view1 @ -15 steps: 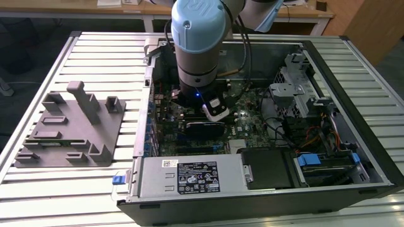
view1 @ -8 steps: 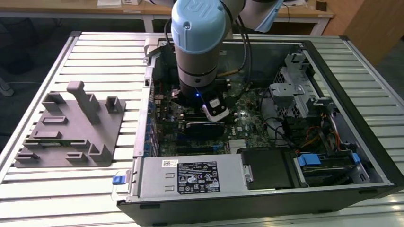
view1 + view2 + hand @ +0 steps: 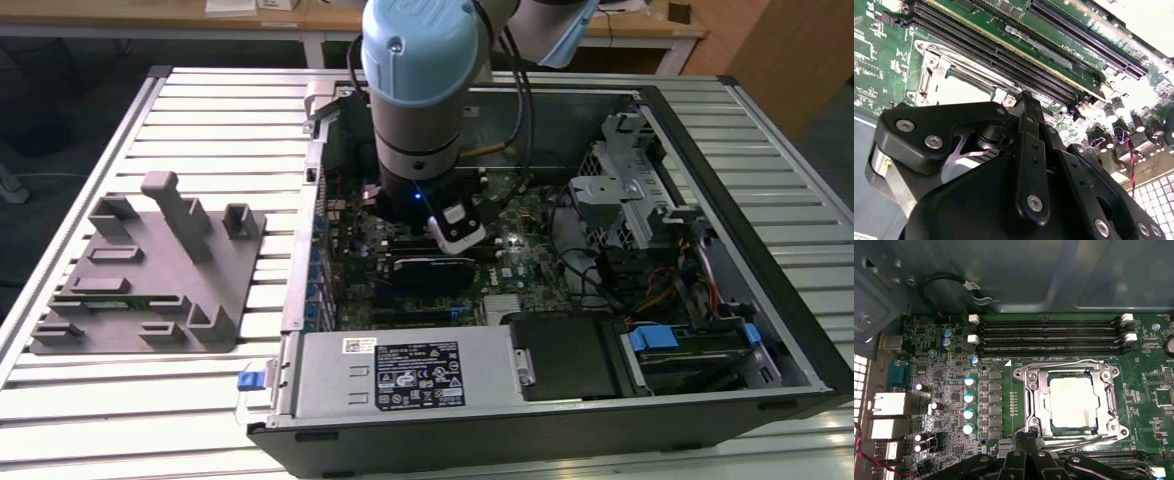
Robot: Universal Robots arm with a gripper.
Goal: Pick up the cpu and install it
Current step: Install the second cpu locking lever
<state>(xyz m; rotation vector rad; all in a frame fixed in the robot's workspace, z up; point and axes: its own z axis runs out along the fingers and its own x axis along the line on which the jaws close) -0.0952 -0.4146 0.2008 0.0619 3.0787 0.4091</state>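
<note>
Down inside the open black desktop computer case (image 3: 747,300) hangs the black gripper (image 3: 1029,452), its linkages bunched just beside the square metal-framed socket (image 3: 1114,405) on the green motherboard (image 3: 954,390); its fingers are together, and nothing shows held between them. The cpu (image 3: 1074,402), a small flat square chip with a pale silver-white top, lies flat inside that socket frame, with the thin wire lever lying along the frame's edge. In the second wrist view the same pale chip (image 3: 961,90) shows within the frame, past the gripper's black body (image 3: 1019,165). Long black memory slots (image 3: 1049,335) run alongside the socket. In the exterior view the grey and pale-blue arm (image 3: 420,100) stands nearly upright, reaching straight down into the middle of the case. Off to the exterior view's left, a grey moulded fixture block (image 3: 147,280) sits on the slatted metal surface (image 3: 214,120), well apart from the case.
</note>
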